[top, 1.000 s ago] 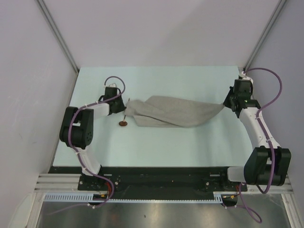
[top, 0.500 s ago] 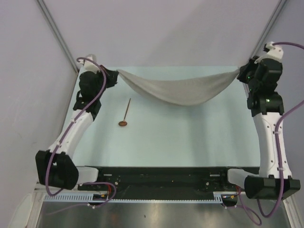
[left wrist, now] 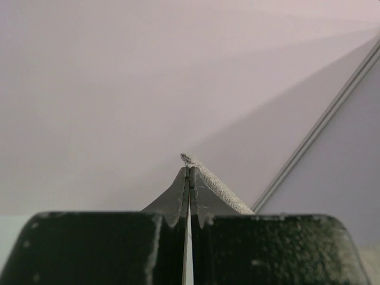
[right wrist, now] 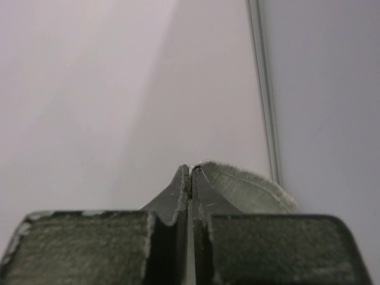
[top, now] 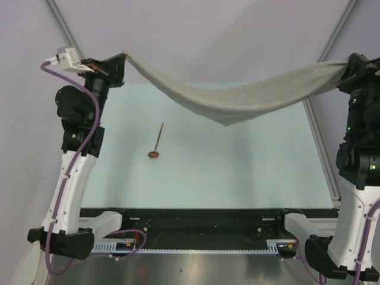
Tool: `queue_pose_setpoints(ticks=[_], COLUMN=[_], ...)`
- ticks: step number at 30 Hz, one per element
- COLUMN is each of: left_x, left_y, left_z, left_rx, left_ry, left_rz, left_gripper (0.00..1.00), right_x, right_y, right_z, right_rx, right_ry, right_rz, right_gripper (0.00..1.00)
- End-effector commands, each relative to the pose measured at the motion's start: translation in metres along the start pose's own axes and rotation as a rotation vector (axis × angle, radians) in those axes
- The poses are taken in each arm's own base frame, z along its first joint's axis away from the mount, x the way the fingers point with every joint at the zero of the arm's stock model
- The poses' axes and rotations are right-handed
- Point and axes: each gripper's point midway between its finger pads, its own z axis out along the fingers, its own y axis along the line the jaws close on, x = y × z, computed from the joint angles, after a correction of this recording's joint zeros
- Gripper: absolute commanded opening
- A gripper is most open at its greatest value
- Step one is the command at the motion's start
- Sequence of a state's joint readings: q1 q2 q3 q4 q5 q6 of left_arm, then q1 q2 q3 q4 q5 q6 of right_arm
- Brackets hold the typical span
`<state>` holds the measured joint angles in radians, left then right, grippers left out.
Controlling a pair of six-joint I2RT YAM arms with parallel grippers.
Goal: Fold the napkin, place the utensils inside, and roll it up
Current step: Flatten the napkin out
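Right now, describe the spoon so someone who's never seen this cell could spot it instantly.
Start at the pale green table and look at its left half. The grey napkin hangs in the air above, while the wooden spoon lies flat on the surface. It has a thin dark handle with a small round brown bowl at the near end, and it is the only loose thing on the table.

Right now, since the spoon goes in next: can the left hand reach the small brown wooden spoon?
Probably not: the left hand is shut on a corner of the plain grey-beige cloth napkin, held high. The small brown wooden spoon lies uncovered below.
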<state>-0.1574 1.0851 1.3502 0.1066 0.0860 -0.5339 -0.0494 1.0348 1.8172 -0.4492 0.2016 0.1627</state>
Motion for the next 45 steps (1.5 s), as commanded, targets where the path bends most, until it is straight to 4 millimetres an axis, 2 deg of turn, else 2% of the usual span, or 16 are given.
queue_pose_setpoints(ticks=[1,2,3,4,5,7,8,9,12,17,18,20,21,26,35,45], left_x=[0.090,0.097,0.119,0.173,0.180,0.229,0.265,0.283,0.294,0.297,0.285,0.306,0.304,0.383,0.467,0.494], left_y=[0.062,0.062,0.077,0.109,0.115,0.140,0.161,0.165,0.168,0.157,0.131,0.121,0.087,0.040,0.036,0.048], left_z=[0.057,0.072,0.087,0.105,0.125,0.135,0.147,0.143,0.137,0.084,0.076,0.041,0.032,-0.028,-0.087,-0.125], left_rx=[-0.131,-0.117,-0.139,-0.192,-0.191,-0.234,-0.258,-0.265,-0.296,-0.362,-0.322,-0.319,-0.242,-0.115,-0.193,-0.288], left_ry=[0.194,0.222,0.269,0.370,0.373,0.487,0.546,0.606,0.598,0.617,0.597,0.629,0.615,0.833,1.064,1.186], left_rz=[-0.025,-0.025,-0.019,-0.030,-0.030,-0.043,-0.046,-0.053,0.010,0.108,0.114,0.114,0.106,0.005,0.085,0.179], left_gripper=[0.00,0.00,0.00,0.00,0.00,0.02,0.14,0.49,0.82,0.97,0.96,0.95,0.94,0.83,0.69,0.69], right_x=[0.109,0.170,0.203,0.236,0.299,0.357,0.382,0.423,0.471,0.485,0.485,0.485,0.485,0.484,0.481,0.474], right_y=[-0.027,-0.036,-0.042,-0.057,-0.069,-0.084,-0.088,-0.100,-0.104,-0.105,-0.104,-0.104,-0.103,-0.103,-0.100,-0.101], right_z=[0.056,0.073,0.080,0.087,0.089,0.086,0.081,0.067,0.040,0.022,0.021,0.016,0.015,0.007,-0.001,0.000], right_rx=[0.107,0.106,0.111,0.145,0.159,0.191,0.195,0.228,0.232,0.226,0.222,0.220,0.216,0.211,0.194,0.195], right_ry=[0.242,0.375,0.444,0.513,0.654,0.774,0.827,0.913,1.020,1.035,1.036,1.038,1.039,1.043,1.038,1.026], right_rz=[-0.049,-0.051,-0.034,-0.004,0.011,0.032,0.058,0.062,0.108,0.130,0.131,0.131,0.130,0.121,0.128,0.128], right_gripper=[0.00,0.00,0.00,0.00,0.00,0.00,0.00,0.00,0.00,0.00,0.00,0.00,0.00,0.00,0.00,0.00])
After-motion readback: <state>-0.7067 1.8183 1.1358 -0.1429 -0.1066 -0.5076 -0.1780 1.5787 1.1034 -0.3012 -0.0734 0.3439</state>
